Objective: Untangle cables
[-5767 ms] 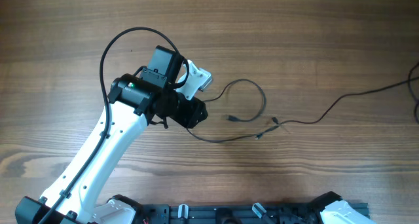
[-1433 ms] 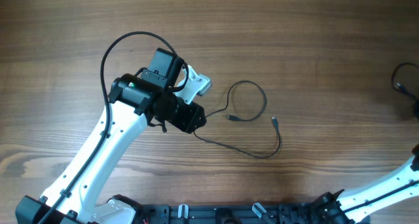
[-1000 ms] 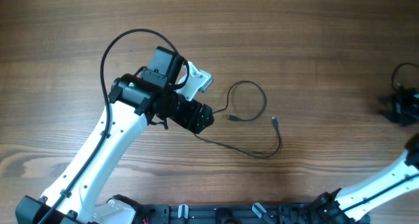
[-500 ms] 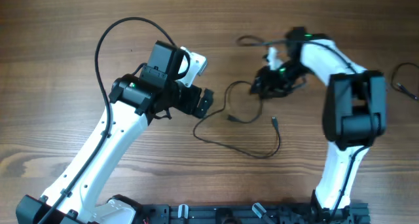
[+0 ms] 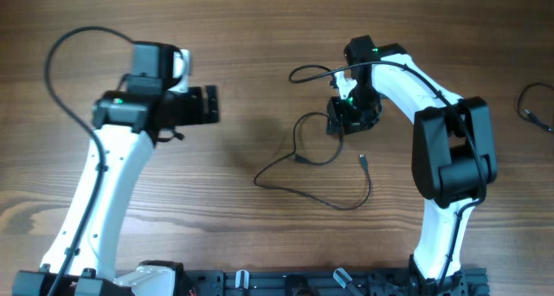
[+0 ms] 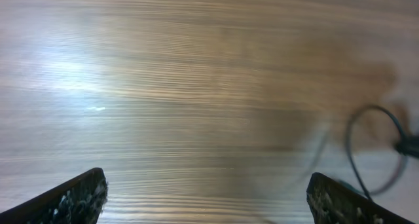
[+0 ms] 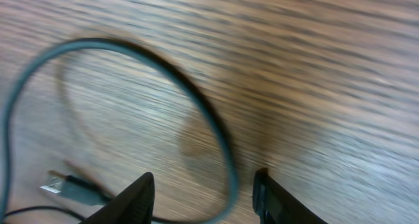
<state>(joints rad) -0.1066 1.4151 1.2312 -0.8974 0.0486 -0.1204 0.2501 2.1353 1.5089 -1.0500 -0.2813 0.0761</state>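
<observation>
Overhead: thin black cable (image 5: 370, 185) lies loosely looped at centre-right of the bench (image 5: 260, 36), with its far loop at the right gripper (image 5: 339, 119). Right wrist: fingers (image 7: 139, 196) apart, cable arc passing between them, unclamped. Left gripper (image 5: 210, 106) is well left of the cable, its fingers (image 6: 78, 194) wide apart over bare wood.

Mid-table (image 5: 260, 36): cable (image 5: 344, 207), looped on the far side, then curving nearward and round to the right. One plug (image 5: 363, 162) at the right end of that curve, just right of the loop and apart from it. Other plug (image 7: 65, 183) inside the loop, left of the right gripper (image 5: 334, 123). Right gripper at the loop's far right edge, one strand between its fingers (image 7: 134, 198). Left gripper (image 5: 213, 106) well left of the cable, over bare wood. Second cable (image 5: 530, 106) at the table's right edge, well apart from the first.
</observation>
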